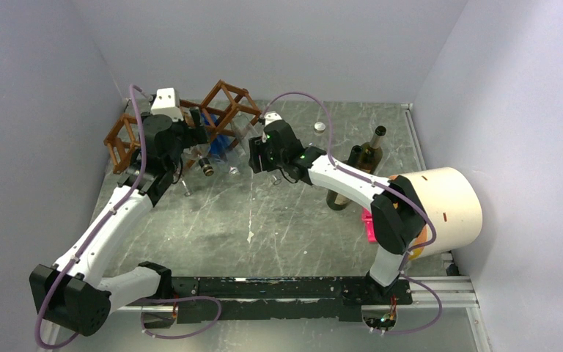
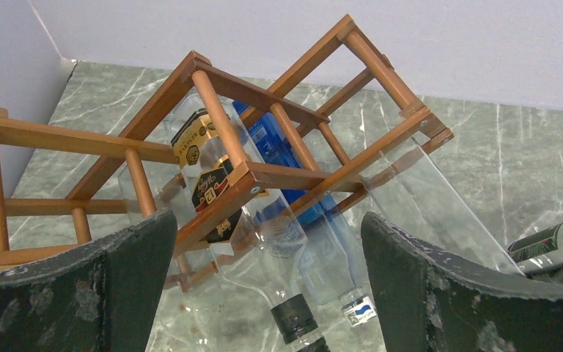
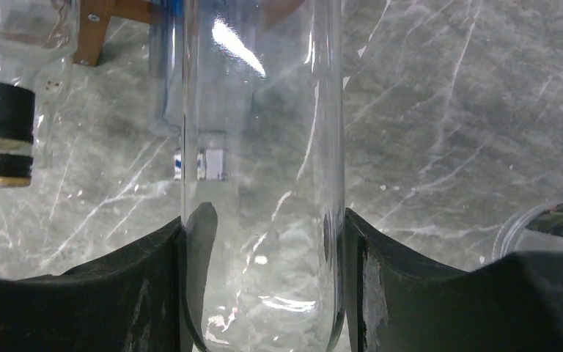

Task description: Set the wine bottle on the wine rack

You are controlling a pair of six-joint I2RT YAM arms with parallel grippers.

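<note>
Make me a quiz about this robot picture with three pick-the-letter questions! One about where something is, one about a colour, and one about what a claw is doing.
1. Where is the blue bottle?
A. lying in the wine rack
B. standing alone on the table
C. on top of an arm

2. What colour is the wine rack?
A. white
B. green
C. reddish-brown

3. What is the right gripper doing?
A. open with nothing in it
B. shut on the clear bottle
C. gripping the rack

Answers:
1 A: the left wrist view shows it lying between the rack's bars.
2 C: its wooden bars are reddish-brown.
3 B: in the right wrist view both fingers press the bottle's glass sides.
</note>
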